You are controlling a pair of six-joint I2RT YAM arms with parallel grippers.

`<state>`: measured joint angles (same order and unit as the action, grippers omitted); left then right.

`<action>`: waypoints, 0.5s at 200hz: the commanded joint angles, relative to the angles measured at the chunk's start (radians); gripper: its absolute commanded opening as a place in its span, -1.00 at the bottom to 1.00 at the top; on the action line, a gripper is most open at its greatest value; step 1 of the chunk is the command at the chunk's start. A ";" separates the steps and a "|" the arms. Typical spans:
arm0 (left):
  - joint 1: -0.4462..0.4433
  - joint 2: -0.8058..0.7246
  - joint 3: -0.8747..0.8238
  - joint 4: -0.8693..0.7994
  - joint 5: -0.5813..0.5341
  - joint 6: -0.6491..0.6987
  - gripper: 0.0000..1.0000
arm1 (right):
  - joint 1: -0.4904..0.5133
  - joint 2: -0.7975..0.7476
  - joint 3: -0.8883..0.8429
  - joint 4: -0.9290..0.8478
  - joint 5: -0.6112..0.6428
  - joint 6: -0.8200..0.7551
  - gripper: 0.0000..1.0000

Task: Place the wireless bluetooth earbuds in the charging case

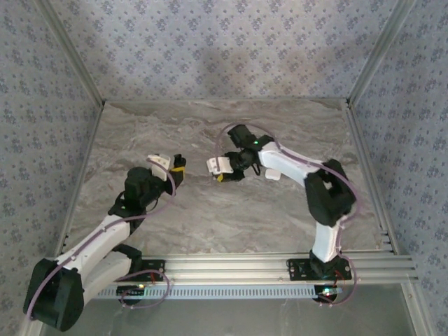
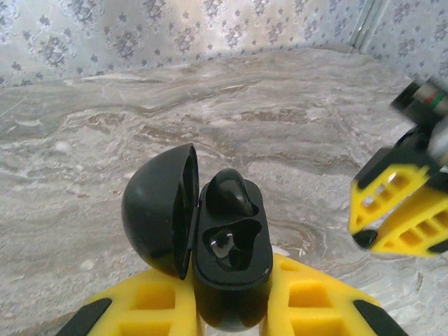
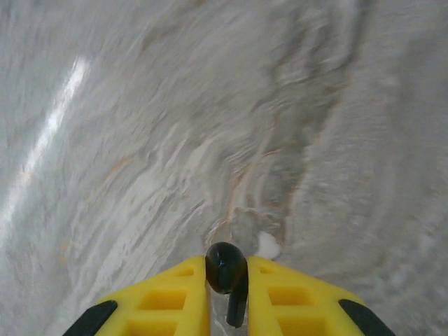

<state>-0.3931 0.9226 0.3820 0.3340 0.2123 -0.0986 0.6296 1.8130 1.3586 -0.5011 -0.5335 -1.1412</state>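
Note:
My left gripper point(image 2: 231, 294) is shut on the black charging case point(image 2: 231, 259), which it holds with the lid point(image 2: 157, 210) swung open to the left. One black earbud point(image 2: 227, 192) sits in the case's far socket; the near socket point(image 2: 227, 245) is hollow. My right gripper point(image 3: 227, 280) is shut on the other earbud point(image 3: 225, 269), bulb up and stem down between the yellow fingers, above the marbled table. In the top view the left gripper point(image 1: 178, 166) and right gripper point(image 1: 222, 175) face each other at mid-table, a short gap apart. The right gripper's yellow fingertips point(image 2: 392, 203) also show in the left wrist view, right of the case.
The marbled tabletop point(image 1: 224, 210) is ringed by patterned walls point(image 1: 224, 42) with aluminium rails point(image 1: 280, 266) along the near edge. A small white fleck point(image 3: 268, 245) lies on the table just beyond the right gripper's fingers.

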 commanded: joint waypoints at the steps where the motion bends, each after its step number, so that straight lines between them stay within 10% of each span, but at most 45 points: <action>1: -0.013 0.046 -0.002 0.150 0.053 -0.012 -0.87 | -0.033 -0.139 -0.116 0.254 -0.133 0.361 -0.66; 100: -0.182 0.453 0.173 0.645 0.193 -0.071 -0.88 | -0.155 -0.579 -0.567 1.037 -0.103 1.220 -0.66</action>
<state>-0.5423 1.3212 0.4870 0.7589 0.3351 -0.1387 0.4831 1.2907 0.8467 0.2924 -0.6647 -0.1688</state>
